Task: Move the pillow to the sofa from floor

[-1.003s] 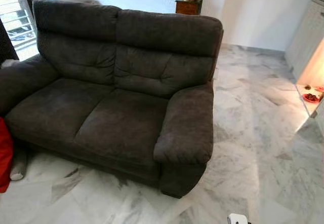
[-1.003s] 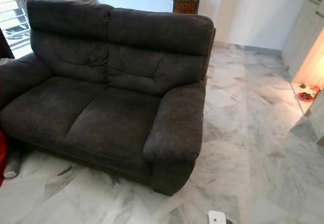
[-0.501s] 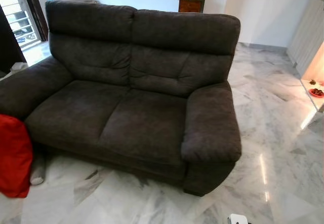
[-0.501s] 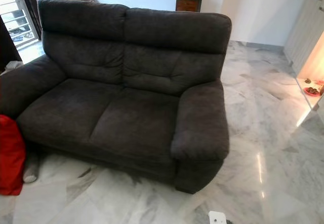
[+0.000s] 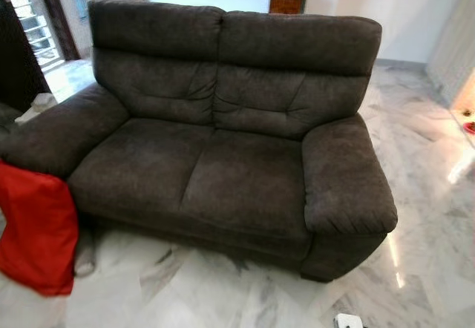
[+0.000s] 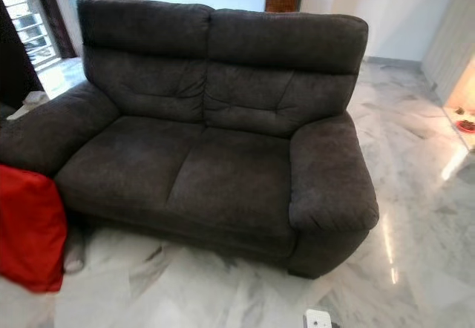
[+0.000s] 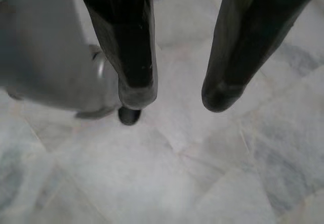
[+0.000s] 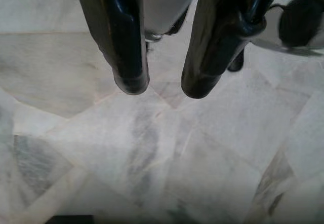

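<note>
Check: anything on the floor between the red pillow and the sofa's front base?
Yes. In both eye views a pale, rolled cloth-like item lies on the marble floor between the red pillow and the dark grey fabric sofa.

A sofa [image 5: 223, 142] stands on the floor [image 5: 415, 187]; a pillow [image 5: 37, 231] leans on the floor against its left armrest.

One dark sofa [image 5: 223, 157], one red pillow [image 5: 37, 231], one wooden cabinet [image 5: 288, 1].
</note>
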{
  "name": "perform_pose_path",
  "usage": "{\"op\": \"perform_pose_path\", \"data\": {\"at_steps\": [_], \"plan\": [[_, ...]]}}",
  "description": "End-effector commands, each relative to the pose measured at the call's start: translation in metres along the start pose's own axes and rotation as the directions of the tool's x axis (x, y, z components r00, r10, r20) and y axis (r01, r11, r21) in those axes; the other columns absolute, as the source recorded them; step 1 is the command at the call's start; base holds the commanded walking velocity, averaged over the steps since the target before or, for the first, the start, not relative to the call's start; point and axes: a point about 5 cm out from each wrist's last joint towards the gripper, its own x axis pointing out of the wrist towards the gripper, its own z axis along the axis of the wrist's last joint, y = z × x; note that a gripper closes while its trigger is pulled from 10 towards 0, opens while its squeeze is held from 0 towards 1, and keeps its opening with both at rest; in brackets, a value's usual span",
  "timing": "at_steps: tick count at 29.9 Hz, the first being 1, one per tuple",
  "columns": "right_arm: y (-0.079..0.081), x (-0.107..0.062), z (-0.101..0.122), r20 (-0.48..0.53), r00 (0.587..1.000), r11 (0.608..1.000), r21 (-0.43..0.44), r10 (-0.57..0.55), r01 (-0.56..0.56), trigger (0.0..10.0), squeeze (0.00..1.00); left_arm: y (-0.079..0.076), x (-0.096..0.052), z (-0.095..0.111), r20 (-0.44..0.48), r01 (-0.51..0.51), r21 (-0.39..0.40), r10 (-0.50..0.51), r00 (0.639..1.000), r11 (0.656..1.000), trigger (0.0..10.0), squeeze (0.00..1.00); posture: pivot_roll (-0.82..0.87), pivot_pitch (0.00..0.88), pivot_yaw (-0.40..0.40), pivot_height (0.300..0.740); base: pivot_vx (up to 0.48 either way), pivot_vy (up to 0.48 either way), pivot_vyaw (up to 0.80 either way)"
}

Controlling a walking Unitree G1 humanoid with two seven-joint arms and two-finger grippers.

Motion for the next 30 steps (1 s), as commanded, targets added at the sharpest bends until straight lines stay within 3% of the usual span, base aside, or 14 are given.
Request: {"op": "perform_pose_path", "data": {"at_steps": [1,30], "plan": [[0.0083,0.0026,0.0092,0.026,0.999,1.000,-0.004,0.022,-0.022,10.0,0.00,0.0070,-0.0021,-0.0077,-0.025,-0.020,0.005,0.020,0.999,1.000,10.0,0.00,0.07,0.000,-0.014,0.740,0.000,0.480,0.00],[0.0091,0.0028,0.0096,0.027,0.999,1.000,-0.005,0.026,-0.026,10.0,0.00,0.0073,-0.0020,-0.0071,-0.025,-0.020,0.007,0.020,0.999,1.000,10.0,0.00,0.08,0.000,-0.014,0.740,0.000,0.480,0.00]]}}
